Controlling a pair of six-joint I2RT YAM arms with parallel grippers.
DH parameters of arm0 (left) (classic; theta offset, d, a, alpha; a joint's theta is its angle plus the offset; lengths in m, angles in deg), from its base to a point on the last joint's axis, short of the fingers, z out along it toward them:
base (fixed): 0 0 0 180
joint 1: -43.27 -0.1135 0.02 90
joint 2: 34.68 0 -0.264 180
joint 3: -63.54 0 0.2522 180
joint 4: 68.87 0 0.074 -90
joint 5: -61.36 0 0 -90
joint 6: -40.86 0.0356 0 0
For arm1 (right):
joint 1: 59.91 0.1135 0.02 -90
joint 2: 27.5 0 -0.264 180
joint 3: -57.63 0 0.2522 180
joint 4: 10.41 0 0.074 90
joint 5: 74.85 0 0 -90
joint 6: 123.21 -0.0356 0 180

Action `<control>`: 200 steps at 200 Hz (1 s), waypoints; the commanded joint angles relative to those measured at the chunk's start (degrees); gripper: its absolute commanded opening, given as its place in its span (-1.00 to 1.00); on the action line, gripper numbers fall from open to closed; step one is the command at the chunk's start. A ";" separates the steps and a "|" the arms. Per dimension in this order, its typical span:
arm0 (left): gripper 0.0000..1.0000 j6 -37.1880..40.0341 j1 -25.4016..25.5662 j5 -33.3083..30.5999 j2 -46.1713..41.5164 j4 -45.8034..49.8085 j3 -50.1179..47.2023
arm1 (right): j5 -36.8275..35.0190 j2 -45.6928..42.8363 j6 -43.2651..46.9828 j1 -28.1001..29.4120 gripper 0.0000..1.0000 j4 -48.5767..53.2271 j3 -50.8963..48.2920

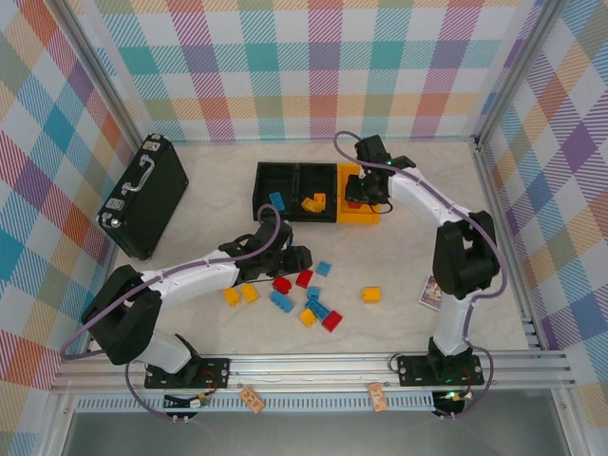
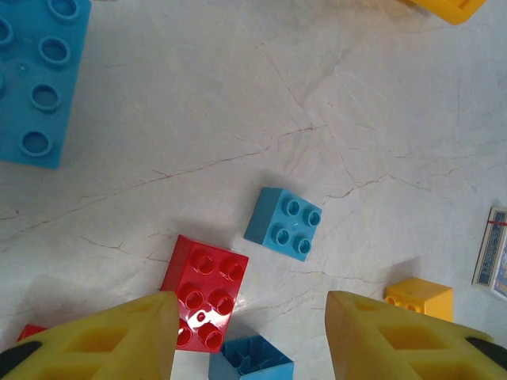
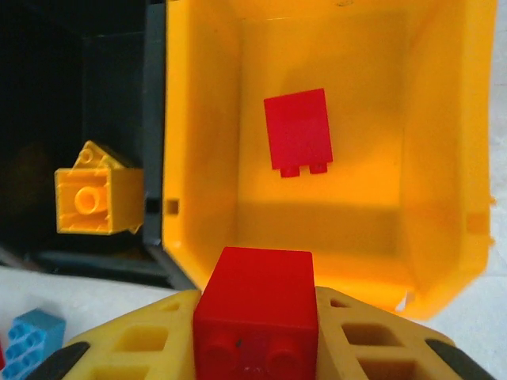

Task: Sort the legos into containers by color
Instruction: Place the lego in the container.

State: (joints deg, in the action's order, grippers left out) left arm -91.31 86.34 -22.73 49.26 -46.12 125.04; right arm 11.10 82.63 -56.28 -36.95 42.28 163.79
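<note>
Your right gripper point(image 3: 255, 340) is clamped on a glossy held brick point(image 3: 255, 285), red, at the bottom of its wrist view, by the rim of the smooth yellow bin point(image 3: 444, 158). A flat red brick point(image 3: 299, 131) lies inside that bin. Your left gripper point(image 2: 249, 332) stands parted and empty above a studded loose red brick point(image 2: 204, 289) and a blue brick point(image 2: 283, 223) on the white, veined table point(image 2: 356, 95). Plaid walls point(image 1: 304, 57) enclose it.
</note>
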 commanded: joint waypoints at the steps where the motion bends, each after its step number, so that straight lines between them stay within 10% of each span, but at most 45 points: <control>1: 0.03 0.83 0.70 -1.07 0.21 -0.03 0.56 | -0.60 3.48 0.09 -0.45 -0.49 2.90 4.48; 200: 0.03 0.33 0.76 -3.39 -0.01 0.89 -0.03 | 2.31 3.13 -1.81 -0.64 0.04 0.75 5.85</control>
State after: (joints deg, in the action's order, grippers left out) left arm -91.34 86.39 -24.08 50.51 -46.09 125.04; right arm 11.45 92.12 -57.79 -37.41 44.14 173.26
